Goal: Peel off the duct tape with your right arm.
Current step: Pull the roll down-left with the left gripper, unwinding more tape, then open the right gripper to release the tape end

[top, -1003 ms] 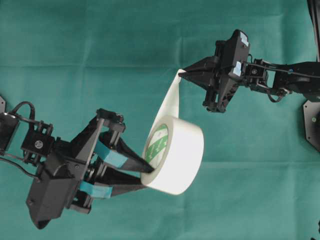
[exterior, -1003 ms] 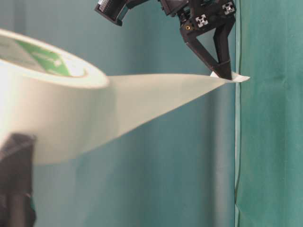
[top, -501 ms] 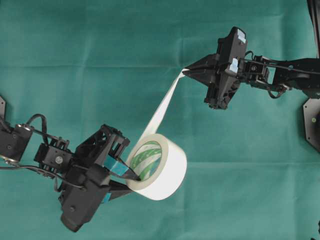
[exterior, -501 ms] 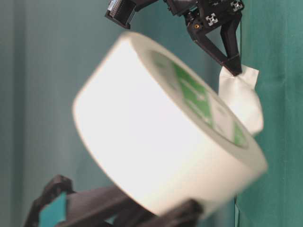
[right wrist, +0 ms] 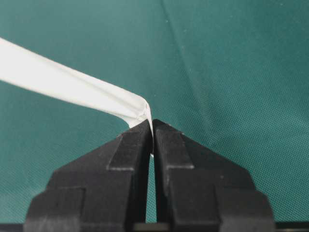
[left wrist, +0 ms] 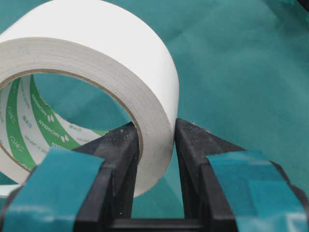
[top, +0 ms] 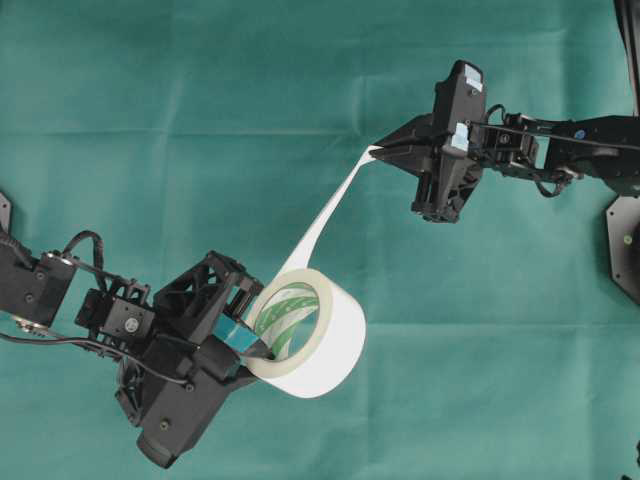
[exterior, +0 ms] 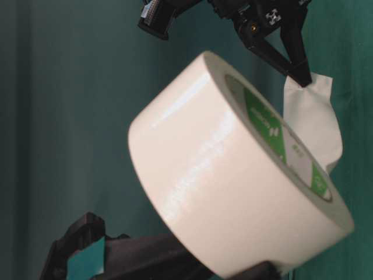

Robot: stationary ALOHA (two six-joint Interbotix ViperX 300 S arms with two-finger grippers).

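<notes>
The duct tape roll (top: pixel 315 335) is white with a green-and-white printed core and is held off the cloth at lower middle. It also shows in the table-level view (exterior: pixel 233 186) and in the left wrist view (left wrist: pixel 96 63). My left gripper (top: pixel 255 348), with teal pads, is shut on the roll's wall, one finger inside the core and one outside (left wrist: pixel 155 140). A peeled white strip (top: pixel 325 215) runs from the roll up to my right gripper (top: pixel 376 152), which is shut on the strip's end (right wrist: pixel 151 126). The strip hangs twisted below the right fingertips (exterior: pixel 309 119).
A green cloth (top: pixel 150 120) covers the whole table. A black arm base (top: pixel 625 250) stands at the right edge, and another shows at the left edge (top: pixel 5 210).
The left gripper carried the roll down and left, away from the right gripper, and tilted it. The peeled strip grew longer. The right gripper shifted slightly right and kept its hold.
</notes>
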